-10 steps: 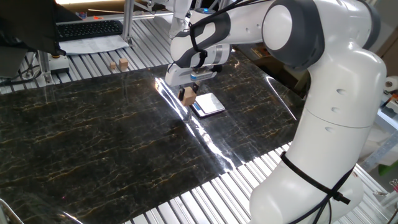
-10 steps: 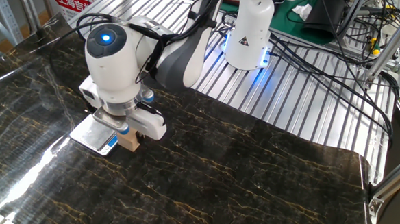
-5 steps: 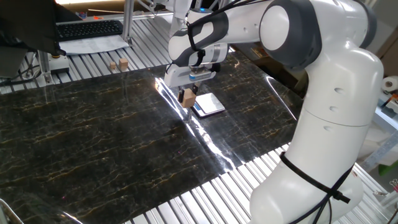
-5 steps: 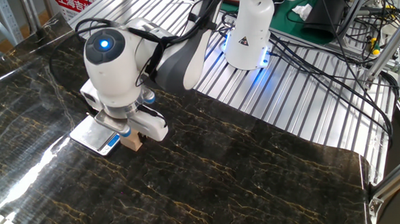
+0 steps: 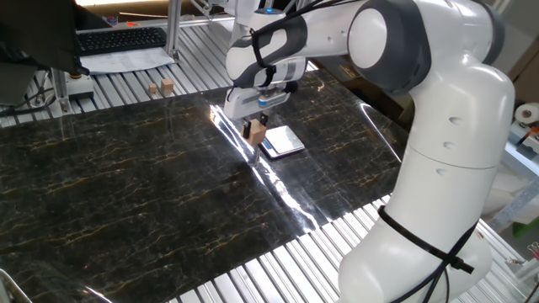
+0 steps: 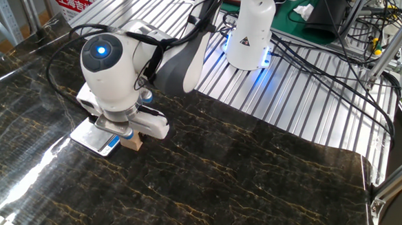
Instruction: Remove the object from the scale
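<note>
The small light-brown wooden cube [image 5: 253, 131] is held a little above the dark marble tabletop right beside the scale [image 5: 283, 141], off its silvery plate. In the other fixed view the cube [image 6: 133, 142] sits at the scale's [image 6: 90, 137] blue-marked front corner. My gripper [image 5: 258, 115] hangs just above the cube, its fingers [image 6: 124, 133] closed on the cube's top and still clamping it. The scale's plate is bare; the gripper body hides part of it in the other fixed view.
Two smaller wooden blocks [image 5: 160, 87] stand on the ribbed metal bench beyond the marble sheet. A keyboard [image 5: 118, 39] and white papers [image 5: 126, 59] lie behind them. The arm's base [image 6: 250, 34] and cables [image 6: 336, 57] fill the far right.
The gripper has hardly moved, and the cube stayed above the tabletop beside the scale; the cube is still held.
</note>
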You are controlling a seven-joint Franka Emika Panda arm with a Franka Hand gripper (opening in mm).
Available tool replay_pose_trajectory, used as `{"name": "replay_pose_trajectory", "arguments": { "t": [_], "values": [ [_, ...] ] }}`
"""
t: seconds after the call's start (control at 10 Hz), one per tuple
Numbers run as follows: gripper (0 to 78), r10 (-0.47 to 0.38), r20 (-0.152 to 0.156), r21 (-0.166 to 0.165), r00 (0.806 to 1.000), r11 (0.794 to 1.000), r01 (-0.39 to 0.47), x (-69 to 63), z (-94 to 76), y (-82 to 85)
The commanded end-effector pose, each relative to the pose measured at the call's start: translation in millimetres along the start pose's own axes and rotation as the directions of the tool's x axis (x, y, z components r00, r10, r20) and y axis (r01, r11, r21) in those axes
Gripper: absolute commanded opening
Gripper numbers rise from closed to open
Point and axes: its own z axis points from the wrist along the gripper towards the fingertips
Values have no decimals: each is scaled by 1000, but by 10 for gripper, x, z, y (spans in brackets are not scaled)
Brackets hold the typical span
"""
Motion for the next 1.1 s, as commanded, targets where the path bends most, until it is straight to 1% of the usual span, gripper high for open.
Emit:
{"name": "replay_pose_trajectory", "arguments": {
  "t": [0.1,0.2,0.3,0.4,0.6,0.9,1.0,1.1],
  "values": [
    [11,81,-12,-6,997,997,-81,11,68,240],
    [11,89,-12,-6,996,996,-89,14,65,269],
    [11,104,-10,-16,994,994,-105,21,71,346],
    [11,105,-1,-17,994,994,-105,19,126,422],
    [11,80,10,-21,997,997,-80,-15,188,481],
    [11,74,1,-14,997,997,-74,-66,199,490],
    [11,78,2,-14,997,997,-78,-70,222,490],
    [11,80,8,-14,997,997,-80,-89,296,488]
  ]
}}
